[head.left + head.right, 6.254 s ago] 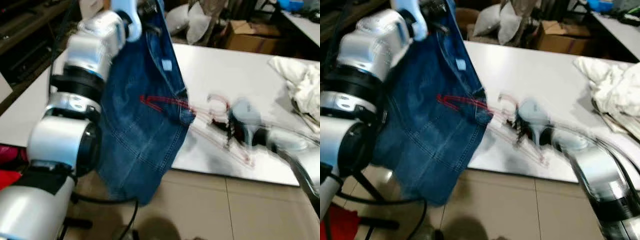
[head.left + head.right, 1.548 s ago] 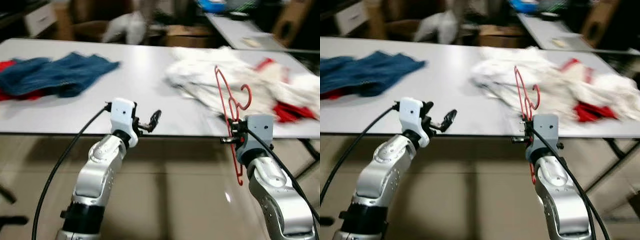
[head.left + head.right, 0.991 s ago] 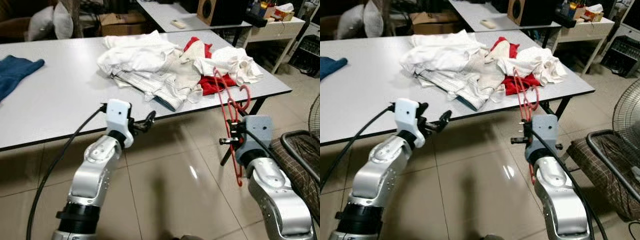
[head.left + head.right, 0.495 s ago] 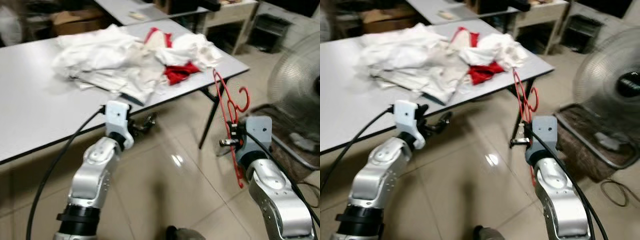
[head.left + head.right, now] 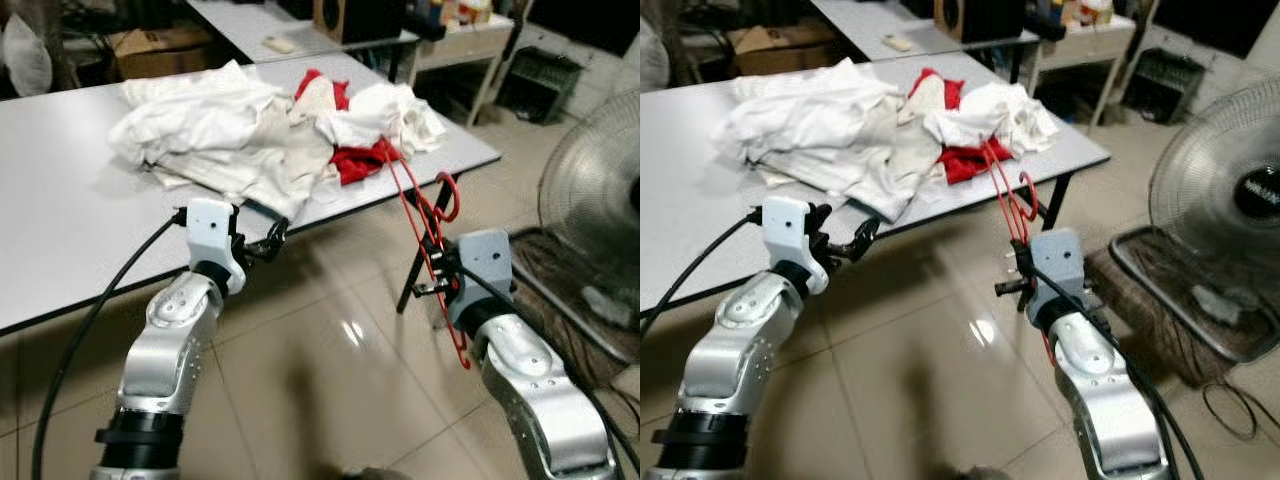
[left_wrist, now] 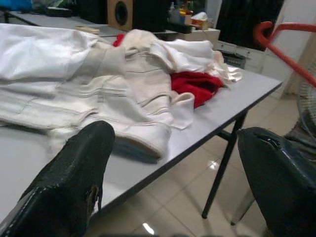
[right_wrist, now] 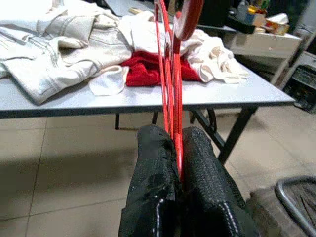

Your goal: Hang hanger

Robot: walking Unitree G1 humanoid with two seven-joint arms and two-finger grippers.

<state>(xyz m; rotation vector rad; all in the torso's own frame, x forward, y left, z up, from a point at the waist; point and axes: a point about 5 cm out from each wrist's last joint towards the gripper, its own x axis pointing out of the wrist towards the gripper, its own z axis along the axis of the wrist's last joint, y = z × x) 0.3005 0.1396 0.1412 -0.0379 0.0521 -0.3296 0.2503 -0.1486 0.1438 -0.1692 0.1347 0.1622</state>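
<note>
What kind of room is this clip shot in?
Probably a workroom or lab used for laundry tasks: long grey tables piled with clothes, a speaker, a floor fan and tiled floor.

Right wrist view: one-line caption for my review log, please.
Right gripper shut on a red hanger, facing a table piled with white and red clothes.
</note>
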